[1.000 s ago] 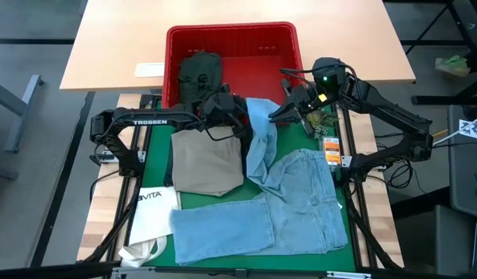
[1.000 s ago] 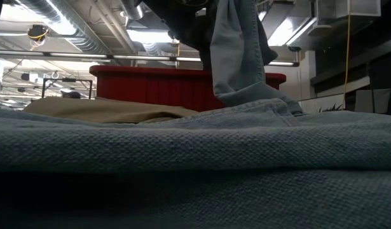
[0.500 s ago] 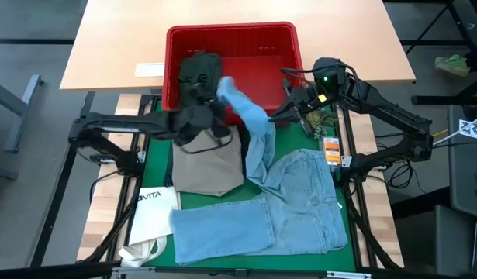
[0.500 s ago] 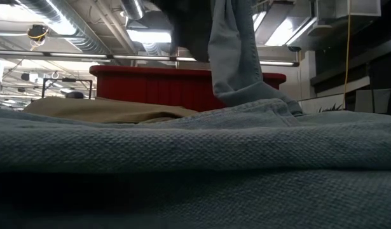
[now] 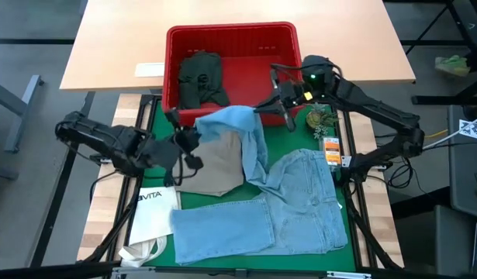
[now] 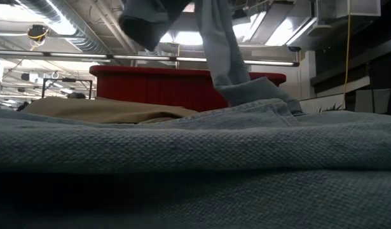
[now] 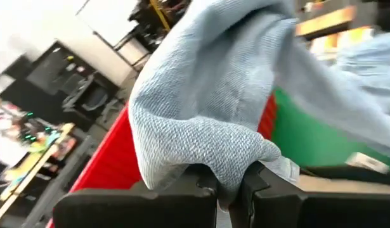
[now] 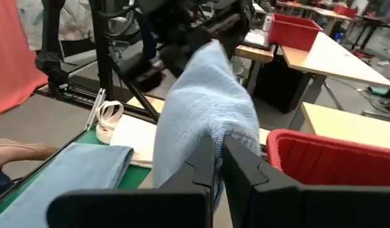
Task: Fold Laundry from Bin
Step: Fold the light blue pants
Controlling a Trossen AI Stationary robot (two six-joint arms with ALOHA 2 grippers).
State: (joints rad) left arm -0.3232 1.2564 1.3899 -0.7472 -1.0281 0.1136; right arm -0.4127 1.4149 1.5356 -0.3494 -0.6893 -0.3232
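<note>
The left hand (image 5: 190, 142) has pulled back from beside the bin (image 5: 230, 35) toward its own side, with the light blue jeans leg hanging loose above the khaki trousers (image 5: 219, 167); the spreading step looks underway. Both the left hand and the right hand (image 5: 271, 105) are clamped on opposite edges of the leg, holding it above the table (image 5: 157, 124).

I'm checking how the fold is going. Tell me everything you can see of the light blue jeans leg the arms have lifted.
The light blue jeans leg is soft and woven-looking, held in the air between both arms just in front of the red bin. The left gripper is shut on one edge, the right gripper on the other. It sags between them, and one end runs down into the rest of the light blue jeans.
</note>
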